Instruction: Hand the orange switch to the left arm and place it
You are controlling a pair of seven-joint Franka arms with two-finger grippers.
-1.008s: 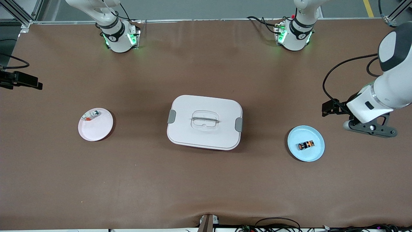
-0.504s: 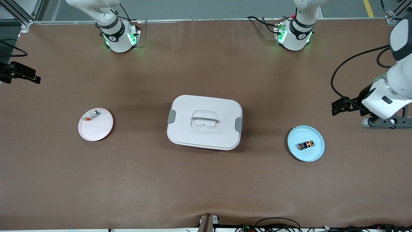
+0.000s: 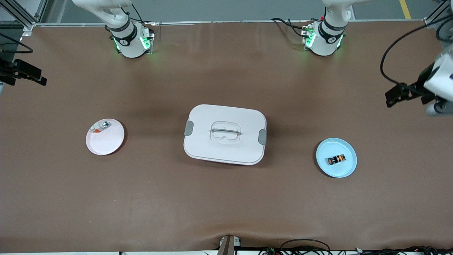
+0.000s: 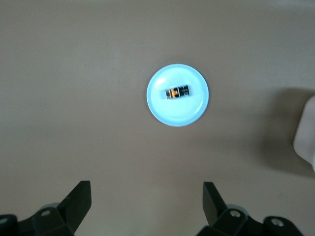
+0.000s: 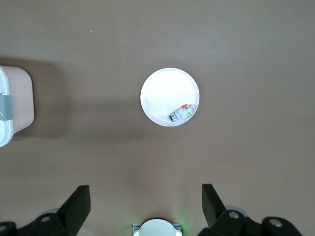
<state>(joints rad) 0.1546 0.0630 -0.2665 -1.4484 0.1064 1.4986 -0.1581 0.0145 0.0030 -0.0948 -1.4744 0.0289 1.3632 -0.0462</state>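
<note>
The orange switch (image 3: 336, 159) lies on its side on a small blue plate (image 3: 340, 170) toward the left arm's end of the table. It also shows in the left wrist view (image 4: 177, 92). The white box (image 3: 225, 134) with grey clips sits shut at the table's middle. My left gripper (image 4: 146, 189) is open and empty, high over bare table at the left arm's end, apart from the plate. Its hand shows at the front view's edge (image 3: 437, 94). My right gripper (image 5: 145, 191) is open and empty, high over the right arm's end of the table.
A pink plate (image 3: 108, 143) toward the right arm's end holds a small silver-and-clear piece with a red bit (image 3: 101, 126), which also shows in the right wrist view (image 5: 181, 113). The box's edge shows in both wrist views (image 4: 306, 135) (image 5: 15, 105). Cables run along the table's near edge.
My left arm's hand has moved away from the blue plate, toward the table's end and the bases' side. The right arm's hand shifted slightly. The switch, plates and box have not moved.
</note>
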